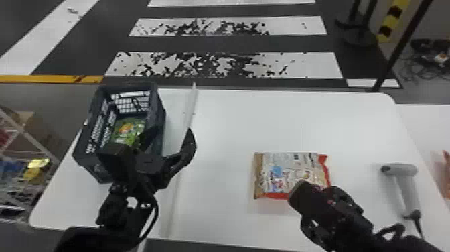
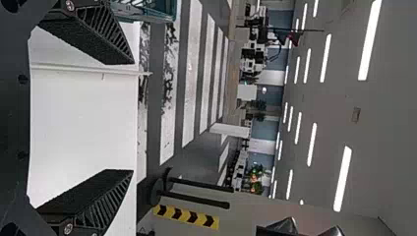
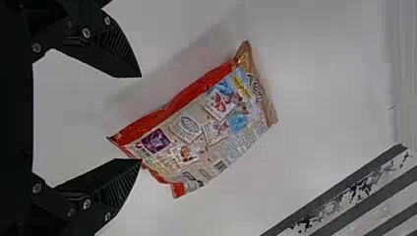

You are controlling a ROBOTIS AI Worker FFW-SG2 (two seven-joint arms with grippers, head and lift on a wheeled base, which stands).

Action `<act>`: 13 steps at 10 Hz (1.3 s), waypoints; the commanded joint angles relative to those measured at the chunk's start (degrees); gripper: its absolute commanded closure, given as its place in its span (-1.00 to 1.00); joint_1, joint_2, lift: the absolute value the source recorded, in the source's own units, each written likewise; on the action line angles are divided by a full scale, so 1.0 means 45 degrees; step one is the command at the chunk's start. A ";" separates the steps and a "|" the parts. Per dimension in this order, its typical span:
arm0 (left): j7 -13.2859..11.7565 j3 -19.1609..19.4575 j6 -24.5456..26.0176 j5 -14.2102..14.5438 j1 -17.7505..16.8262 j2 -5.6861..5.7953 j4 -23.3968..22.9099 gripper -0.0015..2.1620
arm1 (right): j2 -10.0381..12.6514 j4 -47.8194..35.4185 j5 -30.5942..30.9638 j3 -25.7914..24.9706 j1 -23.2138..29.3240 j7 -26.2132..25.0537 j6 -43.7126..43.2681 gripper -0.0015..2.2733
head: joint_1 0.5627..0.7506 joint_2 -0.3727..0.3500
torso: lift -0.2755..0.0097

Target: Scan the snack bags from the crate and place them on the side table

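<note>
Red-edged snack bag (image 1: 291, 171): lies flat on the white counter (image 1: 234, 124), right of its middle, apart from the crate. Its brown end faces left and its red end right, and the upturned side carries small pictures and a barcode.
Right gripper (image 1: 329, 209): over the near right part of that bag, its fingers spread wide in the right wrist view and holding nothing. There, one corner of the bag shows beside a fingertip; whether they touch cannot be told.
Handheld scanner (image 1: 406, 187): light grey, lying on the counter to the right of the bag, its head toward the far side and a black cable (image 1: 417, 223) running from the near end of the handle.
White strip (image 1: 190, 110): runs from the far edge to the near edge of the counter, between the crate and the red-edged bag.
Dark crate (image 1: 157, 100): open-topped, with lattice walls, on the left part of the counter.
Green snack bag (image 1: 129, 129): inside the crate, orange on its print.
Left gripper (image 1: 171, 131): near the right wall of the crate, fingers well apart and empty.
Side table (image 1: 418, 124): white, just beyond the counter on the right, with a reddish packet (image 1: 447, 174) cut off by the head view's edge.
Wire shelf (image 1: 25, 134): left of the counter, with yellow packets (image 1: 35, 167) on it.
Floor (image 1: 234, 43): dark with broad white stripes, past the far edge.
</note>
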 commanded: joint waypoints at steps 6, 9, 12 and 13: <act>0.0000 0.0018 -0.0093 0.0000 0.0044 -0.0031 0.0016 -0.92 | 0.0380 0.1055 -0.5164 -0.2025 0.0202 -0.0089 -0.4433 0.99 | 0.41 0.52 | 0.58; 0.0000 0.0018 -0.0054 0.0000 0.0044 -0.0051 0.0016 -0.92 | 0.0966 0.2461 -0.5945 -0.2182 -0.0305 0.0380 -0.5566 0.99 | 0.41 0.62 | 0.58; 0.0000 0.0018 -0.0015 0.0000 0.0044 -0.0070 0.0016 -0.92 | 0.1513 0.4375 -0.5926 -0.2045 -0.1282 0.0575 -0.6269 0.99 | 0.41 0.71 | 0.58; 0.0000 0.0018 0.0024 0.0000 0.0044 -0.0070 0.0016 -0.92 | 0.1611 0.4903 -0.5769 -0.1908 -0.1614 0.0517 -0.6308 0.99 | 0.41 0.71 | 0.58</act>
